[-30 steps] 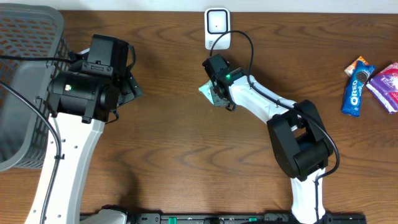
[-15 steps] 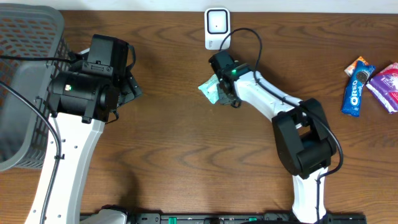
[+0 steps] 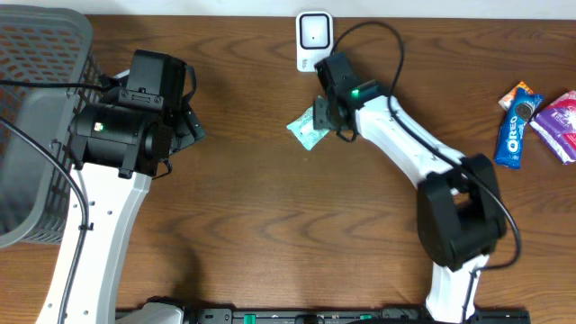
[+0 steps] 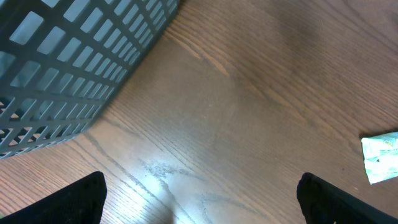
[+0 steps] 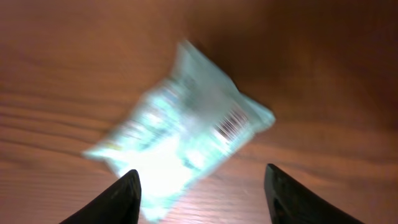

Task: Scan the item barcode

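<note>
1. Overhead: pale green packet (image 3: 309, 129) lies flat on the table (image 3: 252, 207), near the scanner (image 3: 313, 36). The right gripper (image 3: 335, 106) sits just beside it, probably to present the code to the scanner. Its fingers are hidden under the wrist. The left gripper (image 3: 191, 126) waits by the basket (image 3: 36, 108), likely for binning. An Oreo pack (image 3: 511, 135) lies well apart.
2. Left wrist: jaws wide apart and empty, only the fingertips (image 4: 81, 199) in frame. The packet is cut off at the right edge.
3. Right wrist: jaws apart, nothing clamped. The packet is on the wood beyond the tips, barcode (image 5: 231, 124) face up. Motion blur makes the print unreadable.
</note>
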Robot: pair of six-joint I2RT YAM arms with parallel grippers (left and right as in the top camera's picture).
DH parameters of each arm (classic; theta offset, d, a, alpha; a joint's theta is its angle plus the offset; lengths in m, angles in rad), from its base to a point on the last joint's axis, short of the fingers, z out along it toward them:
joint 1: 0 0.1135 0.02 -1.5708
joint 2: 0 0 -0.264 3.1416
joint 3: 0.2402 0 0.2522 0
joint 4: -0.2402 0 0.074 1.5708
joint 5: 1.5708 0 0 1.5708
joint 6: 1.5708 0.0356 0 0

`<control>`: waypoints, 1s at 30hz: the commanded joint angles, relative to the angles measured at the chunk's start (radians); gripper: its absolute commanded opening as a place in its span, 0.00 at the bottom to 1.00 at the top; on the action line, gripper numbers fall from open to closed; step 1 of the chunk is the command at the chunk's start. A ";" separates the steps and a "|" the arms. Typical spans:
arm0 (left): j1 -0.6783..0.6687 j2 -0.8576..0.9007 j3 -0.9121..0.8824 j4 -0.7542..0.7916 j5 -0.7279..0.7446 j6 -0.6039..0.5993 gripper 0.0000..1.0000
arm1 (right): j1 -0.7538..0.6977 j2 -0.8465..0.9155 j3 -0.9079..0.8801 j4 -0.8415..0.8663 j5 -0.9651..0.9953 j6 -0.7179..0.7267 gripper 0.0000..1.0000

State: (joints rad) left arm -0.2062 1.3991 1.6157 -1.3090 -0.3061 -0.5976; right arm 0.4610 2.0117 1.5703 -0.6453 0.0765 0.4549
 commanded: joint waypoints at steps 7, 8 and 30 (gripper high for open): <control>0.003 0.004 0.008 -0.003 -0.020 0.010 0.98 | 0.066 0.046 0.015 0.089 0.029 0.227 0.56; 0.003 0.004 0.008 -0.004 -0.020 0.010 0.98 | 0.073 0.064 0.015 0.098 0.031 0.246 0.55; 0.003 0.004 0.008 -0.004 -0.020 0.010 0.98 | 0.083 0.121 0.020 -0.235 0.246 0.129 0.56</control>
State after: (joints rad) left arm -0.2062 1.3991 1.6157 -1.3090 -0.3061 -0.5976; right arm 0.5556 2.1765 1.5993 -0.8505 0.2264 0.6628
